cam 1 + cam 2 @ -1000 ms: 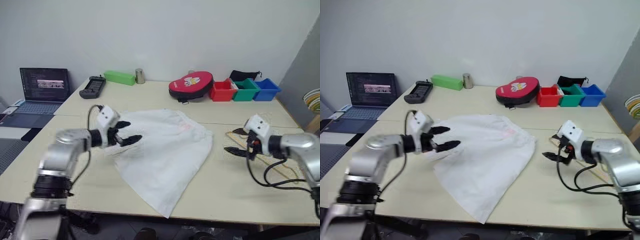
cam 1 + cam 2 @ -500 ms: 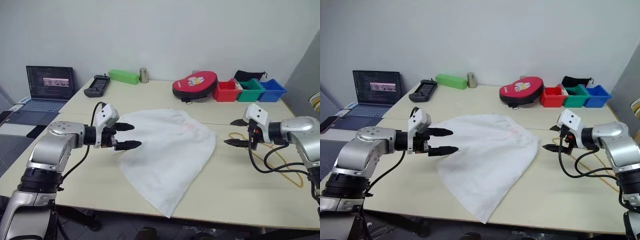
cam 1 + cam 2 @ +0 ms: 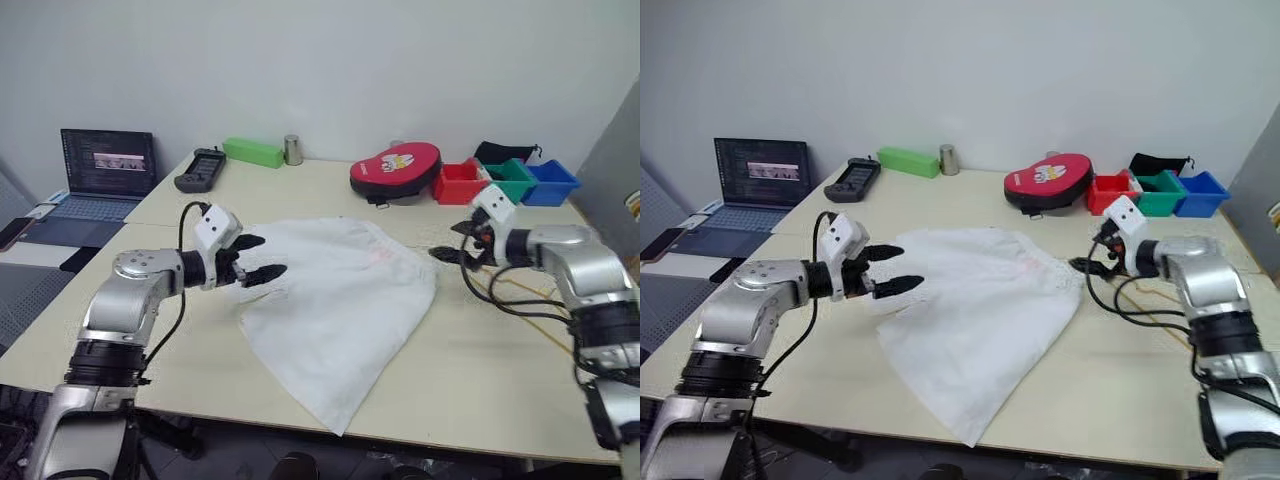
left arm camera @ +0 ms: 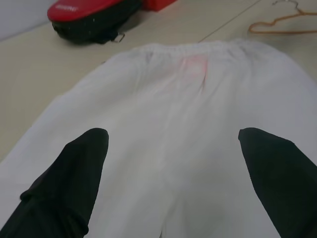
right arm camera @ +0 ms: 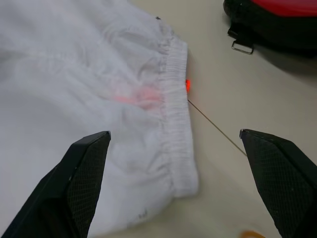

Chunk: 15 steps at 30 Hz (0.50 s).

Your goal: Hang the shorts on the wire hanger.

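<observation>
The white shorts lie spread flat on the table, waistband toward the far right, with a faint pink print and a small orange-red cord end at the waistband. My left gripper hovers open over the shorts' left edge. At the waistband's right corner my right gripper hangs open well above the table, holding nothing. The thin yellow wire hanger lies flat on the table right of the shorts, near the right gripper.
A red pouch and red, green and blue bins stand at the back right. A green box, a metal can and a controller sit at the back left, a laptop on the side table.
My right gripper has moved forward and left, from over the hanger to the shorts' waistband corner, rolling its wrist. The left gripper has hardly moved. The camera has shifted.
</observation>
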Each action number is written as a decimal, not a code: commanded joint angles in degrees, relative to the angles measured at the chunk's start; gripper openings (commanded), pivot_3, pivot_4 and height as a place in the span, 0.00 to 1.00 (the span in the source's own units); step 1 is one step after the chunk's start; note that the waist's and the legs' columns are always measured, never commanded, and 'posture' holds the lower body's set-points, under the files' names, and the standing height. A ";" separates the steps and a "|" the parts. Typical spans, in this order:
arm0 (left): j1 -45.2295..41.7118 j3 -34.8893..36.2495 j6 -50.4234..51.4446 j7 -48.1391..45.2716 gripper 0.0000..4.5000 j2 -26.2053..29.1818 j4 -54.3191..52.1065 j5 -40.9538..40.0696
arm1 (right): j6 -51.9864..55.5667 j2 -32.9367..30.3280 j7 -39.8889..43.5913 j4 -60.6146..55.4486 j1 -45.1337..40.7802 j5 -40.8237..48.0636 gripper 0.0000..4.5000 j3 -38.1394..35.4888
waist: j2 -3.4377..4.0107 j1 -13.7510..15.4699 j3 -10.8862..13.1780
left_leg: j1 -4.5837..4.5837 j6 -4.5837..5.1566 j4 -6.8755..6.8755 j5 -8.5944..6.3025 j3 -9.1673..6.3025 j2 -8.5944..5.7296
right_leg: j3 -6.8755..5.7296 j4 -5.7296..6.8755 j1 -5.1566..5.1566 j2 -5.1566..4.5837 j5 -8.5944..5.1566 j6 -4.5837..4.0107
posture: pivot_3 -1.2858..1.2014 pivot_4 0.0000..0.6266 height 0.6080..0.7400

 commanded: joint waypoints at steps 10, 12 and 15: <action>6.75 -1.99 2.83 5.79 1.00 -3.41 -15.65 -1.35 | -8.27 8.77 -13.84 31.61 -10.84 -8.47 0.98 2.15 | 0.00 0.66 0.00 | -0.04 -0.03 0.00 0.02 0.08 -0.09 | 0.00 0.19 -0.12 0.02 0.00 0.00 | 0.67 0.00 1.00; 8.02 -1.72 3.06 6.34 1.00 -3.18 -16.79 -1.32 | -7.19 8.92 -15.25 33.42 -11.90 -7.56 0.98 0.37 | 0.01 0.69 0.00 | -0.03 -0.04 -0.01 0.02 0.08 -0.08 | 0.02 0.19 -0.13 0.01 0.00 -0.01 | 0.67 0.00 1.00; 9.08 -1.51 2.95 6.88 1.00 -2.88 -17.41 -1.15 | -3.97 9.08 -15.23 34.48 -12.55 -6.07 0.98 -1.79 | 0.01 0.64 0.00 | -0.02 -0.03 -0.03 0.02 0.07 -0.06 | 0.02 0.21 -0.14 0.00 0.00 -0.01 | 0.67 0.00 1.00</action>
